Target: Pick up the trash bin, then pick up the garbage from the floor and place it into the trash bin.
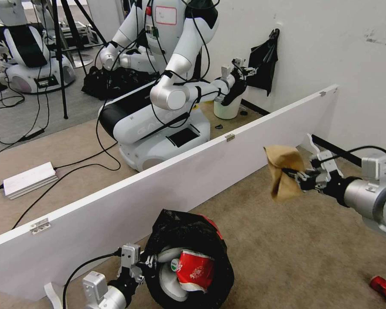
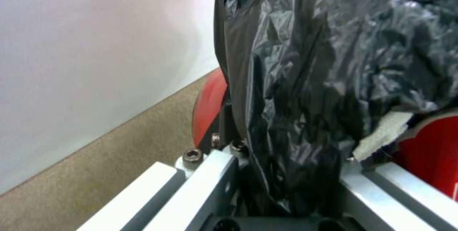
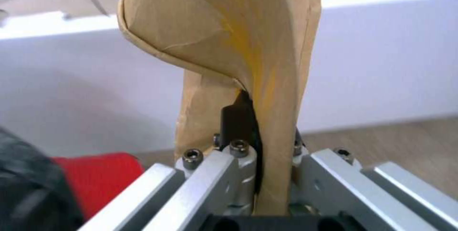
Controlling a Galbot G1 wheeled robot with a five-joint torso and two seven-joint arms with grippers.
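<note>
The trash bin (image 1: 188, 240), red with a crinkly black liner, hangs low at the bottom centre of the head view, tipped so its mouth faces up. Inside lie a red-white paper cup (image 1: 196, 270) and something white. My left gripper (image 1: 146, 261) is shut on the bin's rim and liner (image 2: 286, 116). To the right and higher, my right gripper (image 1: 292, 175) is shut on a crumpled tan paper bag (image 1: 283, 171), held in the air above the carpet. In the right wrist view the paper bag (image 3: 229, 44) rises from between the fingers, and the red bin (image 3: 95, 177) shows below.
A long white board (image 1: 193, 171) stands on edge across the floor just behind the bin. A red can (image 1: 384, 288) lies on the carpet at the lower right. Beyond the board are another white robot (image 1: 167, 98), a white bin (image 1: 226, 107), cables and a tripod.
</note>
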